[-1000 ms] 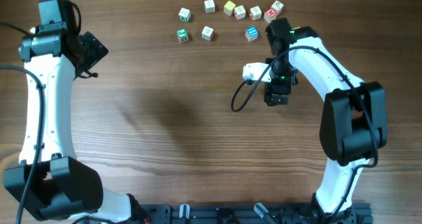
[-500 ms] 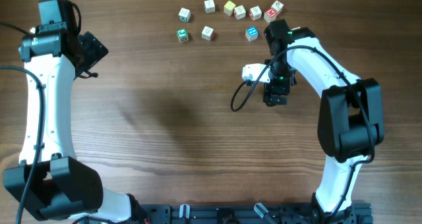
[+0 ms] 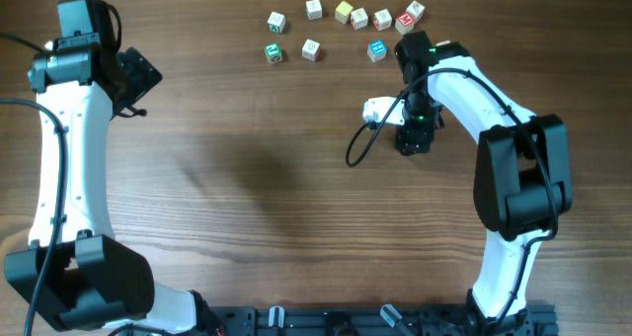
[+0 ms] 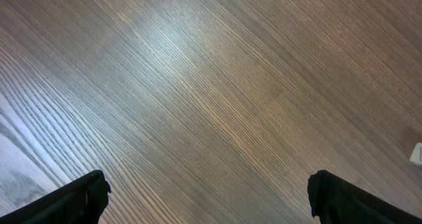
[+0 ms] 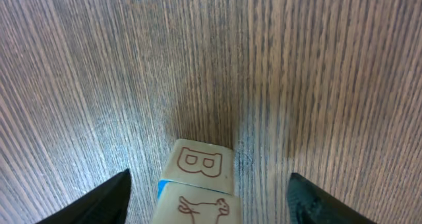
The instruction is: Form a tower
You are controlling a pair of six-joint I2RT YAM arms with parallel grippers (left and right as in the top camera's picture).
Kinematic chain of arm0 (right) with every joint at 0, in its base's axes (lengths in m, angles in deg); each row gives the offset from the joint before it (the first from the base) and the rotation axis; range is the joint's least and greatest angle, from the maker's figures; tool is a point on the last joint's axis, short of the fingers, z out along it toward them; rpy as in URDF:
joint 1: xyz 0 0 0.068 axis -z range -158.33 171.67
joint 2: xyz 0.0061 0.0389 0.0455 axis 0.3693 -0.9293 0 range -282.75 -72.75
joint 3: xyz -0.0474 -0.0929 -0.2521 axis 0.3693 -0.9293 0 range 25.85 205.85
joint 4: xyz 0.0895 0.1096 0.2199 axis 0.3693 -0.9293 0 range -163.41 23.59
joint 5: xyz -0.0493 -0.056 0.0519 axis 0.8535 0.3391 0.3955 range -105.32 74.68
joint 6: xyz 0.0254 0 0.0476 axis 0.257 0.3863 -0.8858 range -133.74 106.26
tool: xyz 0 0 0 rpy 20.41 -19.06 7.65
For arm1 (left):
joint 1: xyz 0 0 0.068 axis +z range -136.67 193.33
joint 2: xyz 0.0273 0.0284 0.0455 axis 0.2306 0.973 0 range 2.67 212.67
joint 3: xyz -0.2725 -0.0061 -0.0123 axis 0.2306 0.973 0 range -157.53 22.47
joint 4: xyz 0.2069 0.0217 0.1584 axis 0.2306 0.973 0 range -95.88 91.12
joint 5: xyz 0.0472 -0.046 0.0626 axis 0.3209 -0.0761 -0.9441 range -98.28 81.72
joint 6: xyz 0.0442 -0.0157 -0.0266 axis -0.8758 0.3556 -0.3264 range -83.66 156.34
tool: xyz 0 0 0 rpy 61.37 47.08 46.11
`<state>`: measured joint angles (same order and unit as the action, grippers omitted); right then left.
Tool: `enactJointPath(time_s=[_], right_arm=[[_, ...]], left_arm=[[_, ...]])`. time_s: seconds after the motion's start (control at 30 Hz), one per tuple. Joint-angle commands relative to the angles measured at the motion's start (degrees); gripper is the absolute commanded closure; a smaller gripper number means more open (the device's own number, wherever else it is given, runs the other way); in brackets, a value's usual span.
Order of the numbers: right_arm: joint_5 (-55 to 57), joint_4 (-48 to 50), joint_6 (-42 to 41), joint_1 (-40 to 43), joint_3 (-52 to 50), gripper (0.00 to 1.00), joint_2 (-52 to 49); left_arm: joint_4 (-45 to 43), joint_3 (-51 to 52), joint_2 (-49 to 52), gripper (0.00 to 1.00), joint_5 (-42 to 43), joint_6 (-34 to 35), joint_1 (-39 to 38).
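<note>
Tower (image 5: 196, 184) stands squarely between the right jaws, which gape either side without touching. Left jaws hang released, well away.

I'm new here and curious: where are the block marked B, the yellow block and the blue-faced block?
B block (image 5: 196, 162): right wrist view, on its face printed with B.
Yellow block (image 3: 343, 12): overhead view, on its top face.
Blue-faced block (image 3: 376, 50): overhead view, on its blue top face.

The tower (image 5: 198, 165) of pale wooden cubes, brown "B" face showing, stands upright on the table (image 5: 297, 66).
</note>
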<state>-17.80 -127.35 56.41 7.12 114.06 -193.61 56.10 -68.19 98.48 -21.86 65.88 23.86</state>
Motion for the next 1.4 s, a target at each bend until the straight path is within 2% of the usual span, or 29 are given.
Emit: enactJointPath(time_s=[0.0, 0.87, 1.27, 1.37], right_arm=[[0.0, 0.28, -0.26, -0.07, -0.57, 0.28, -1.57], [0.04, 0.74, -0.26, -0.07, -0.57, 0.51, -1.57], [0.04, 0.74, -0.26, -0.07, -0.57, 0.69, -1.57], [0.02, 0.74, -0.28, -0.07, -0.57, 0.7, -1.57]], left_arm=[[0.04, 0.28, 0.52, 0.0, 0.11, 0.96, 0.2], [0.04, 0.28, 0.52, 0.0, 0.09, 0.96, 0.2], [0.04, 0.28, 0.52, 0.0, 0.11, 0.96, 0.2], [0.04, 0.28, 0.52, 0.0, 0.11, 0.96, 0.2]])
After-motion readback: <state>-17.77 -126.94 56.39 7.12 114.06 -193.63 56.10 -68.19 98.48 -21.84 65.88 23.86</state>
